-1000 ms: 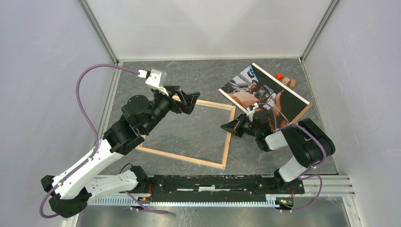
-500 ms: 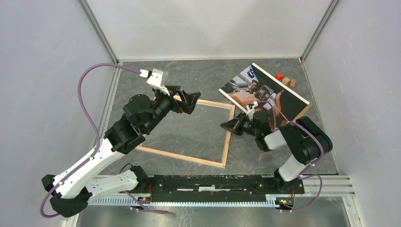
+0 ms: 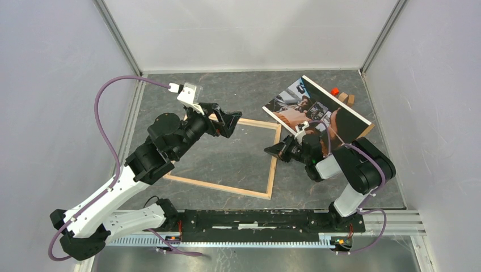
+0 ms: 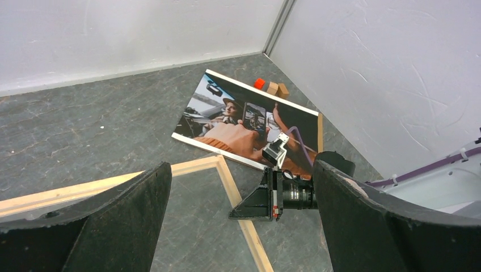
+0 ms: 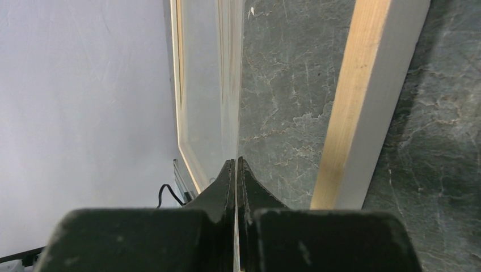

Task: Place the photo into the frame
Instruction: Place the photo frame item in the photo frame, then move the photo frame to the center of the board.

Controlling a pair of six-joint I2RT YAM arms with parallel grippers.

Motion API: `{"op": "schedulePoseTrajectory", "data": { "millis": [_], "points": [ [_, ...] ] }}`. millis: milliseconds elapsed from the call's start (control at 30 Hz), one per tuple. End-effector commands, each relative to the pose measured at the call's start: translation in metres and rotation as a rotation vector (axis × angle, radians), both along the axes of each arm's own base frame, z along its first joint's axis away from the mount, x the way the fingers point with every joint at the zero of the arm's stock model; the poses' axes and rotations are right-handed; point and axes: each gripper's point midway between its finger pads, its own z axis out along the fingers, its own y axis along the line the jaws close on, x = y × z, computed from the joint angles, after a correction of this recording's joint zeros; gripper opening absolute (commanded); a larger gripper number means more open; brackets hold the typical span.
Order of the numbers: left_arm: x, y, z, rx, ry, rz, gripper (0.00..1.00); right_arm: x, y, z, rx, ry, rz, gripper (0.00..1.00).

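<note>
Now we see the thin-railed pale wood picture frame (image 3: 216, 187) flat on the grey worktop (image 3: 238, 90), the white-bordered rectangular photo print (image 3: 309, 107) beyond its far right corner. Our left fingers (image 4: 108, 226) gape wide over its far rail; our right fingers (image 5: 218, 195), pressed together, sit inside its right rail.

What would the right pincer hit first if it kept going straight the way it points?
Probably the frame's far rail, beneath the left arm. The shut right pincer points across the opening over bare table; height is unclear.

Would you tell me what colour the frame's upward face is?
The frame shows pale natural wood, clearest in the top external view.
</note>
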Motion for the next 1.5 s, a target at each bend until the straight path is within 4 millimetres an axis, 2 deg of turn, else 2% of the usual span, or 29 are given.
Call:
{"op": "schedulePoseTrajectory", "data": {
  "millis": [0, 67, 200, 433, 667, 800, 1033, 1300, 1467],
  "points": [
    [-0.001, 0.001, 0.015, -0.015, -0.045, -0.011, 1.00, 0.018, 0.008, 0.018, 0.021, -0.113, -0.021, 0.00],
    [-0.001, 0.000, 0.014, -0.014, -0.044, -0.013, 1.00, 0.018, 0.011, 0.020, 0.023, -0.127, -0.008, 0.00],
    [-0.002, 0.000, 0.015, -0.017, -0.042, -0.019, 1.00, 0.018, 0.011, 0.013, -0.027, -0.120, 0.004, 0.10],
    [-0.003, 0.003, 0.019, -0.024, -0.049, -0.017, 1.00, 0.018, -0.001, -0.007, -0.237, -0.087, 0.029, 0.42],
    [-0.005, 0.003, 0.020, -0.030, -0.050, -0.022, 1.00, 0.017, -0.020, -0.014, -0.442, -0.073, 0.057, 0.62],
    [-0.004, 0.002, 0.019, -0.029, -0.047, -0.025, 1.00, 0.017, -0.029, -0.006, -0.539, -0.100, 0.045, 0.72],
    [-0.006, 0.002, 0.022, -0.034, -0.049, -0.031, 1.00, 0.014, -0.038, 0.007, -0.654, -0.149, 0.063, 0.77],
    [-0.010, 0.005, 0.027, -0.046, -0.058, -0.036, 1.00, 0.031, -0.030, 0.028, -0.690, -0.218, 0.080, 0.77],
    [-0.011, 0.005, 0.027, -0.051, -0.056, -0.037, 1.00, 0.038, -0.019, 0.033, -0.735, -0.250, 0.093, 0.80]
  ]
}}
